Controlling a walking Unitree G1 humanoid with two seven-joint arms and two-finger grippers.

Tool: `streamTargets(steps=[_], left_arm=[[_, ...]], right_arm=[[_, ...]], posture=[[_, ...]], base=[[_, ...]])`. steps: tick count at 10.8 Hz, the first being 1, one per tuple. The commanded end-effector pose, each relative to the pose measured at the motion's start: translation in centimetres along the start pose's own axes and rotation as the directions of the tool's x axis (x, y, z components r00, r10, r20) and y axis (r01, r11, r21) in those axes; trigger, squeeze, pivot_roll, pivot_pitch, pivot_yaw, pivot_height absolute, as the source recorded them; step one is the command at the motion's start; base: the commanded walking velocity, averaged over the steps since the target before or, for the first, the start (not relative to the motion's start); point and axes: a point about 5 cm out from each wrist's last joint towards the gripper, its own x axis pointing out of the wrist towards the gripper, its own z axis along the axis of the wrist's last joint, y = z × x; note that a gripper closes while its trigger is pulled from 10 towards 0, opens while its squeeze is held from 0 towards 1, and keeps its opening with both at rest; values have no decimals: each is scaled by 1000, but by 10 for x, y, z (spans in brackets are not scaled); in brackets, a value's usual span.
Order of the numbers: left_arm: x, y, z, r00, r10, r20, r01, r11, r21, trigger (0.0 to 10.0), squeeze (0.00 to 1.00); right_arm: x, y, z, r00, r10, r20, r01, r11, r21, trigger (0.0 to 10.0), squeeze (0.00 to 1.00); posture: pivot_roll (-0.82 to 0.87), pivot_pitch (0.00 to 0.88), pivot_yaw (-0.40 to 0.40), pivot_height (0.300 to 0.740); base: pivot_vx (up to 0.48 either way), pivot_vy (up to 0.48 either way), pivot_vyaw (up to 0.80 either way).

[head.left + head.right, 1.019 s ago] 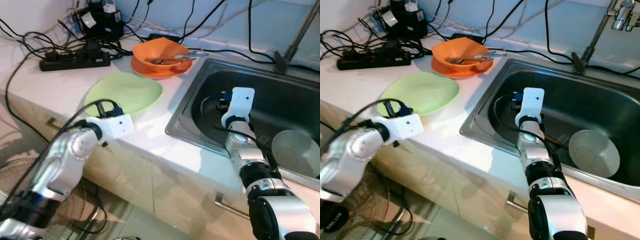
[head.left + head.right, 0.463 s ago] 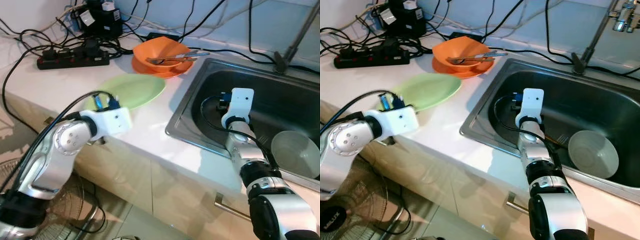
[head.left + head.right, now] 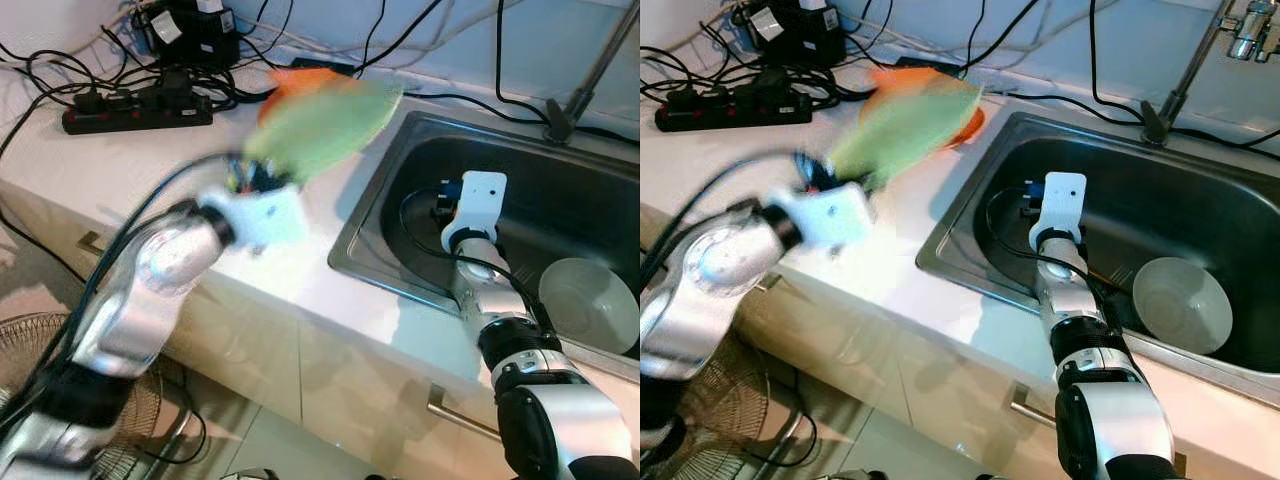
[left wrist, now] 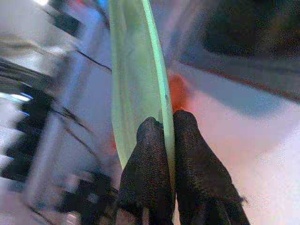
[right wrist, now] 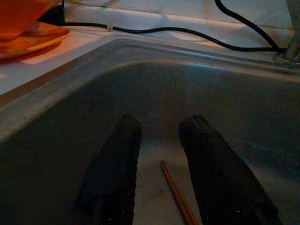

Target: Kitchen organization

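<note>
Your left gripper (image 4: 161, 129) has its jaws pinched on the rim of the green plate (image 3: 320, 125), which is blurred and tilted in the air above the counter (image 3: 120, 165). Your right gripper (image 5: 159, 140) hangs inside the sink (image 3: 1200, 200), jaws parted around nothing, above a chopstick (image 5: 176, 197).
</note>
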Motion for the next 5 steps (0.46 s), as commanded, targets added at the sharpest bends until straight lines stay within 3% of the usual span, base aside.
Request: streamTargets(steps=[1,5], left_arm=[[3,7,13,996,53,68,-54,998,23,10000,0],[13,-18,31,982,-17,188,39,993,-110,10000,0]], right_arm=[[-9,-4,-24,996,-8,-85,7,1000,-9,10000,0],[-9,-5,-24,996,-12,-84,11,1000,-10,10000,0]], posture=[[195,60,19,740],[181,52,27,740]], base=[[0,0,0],[0,0,0]])
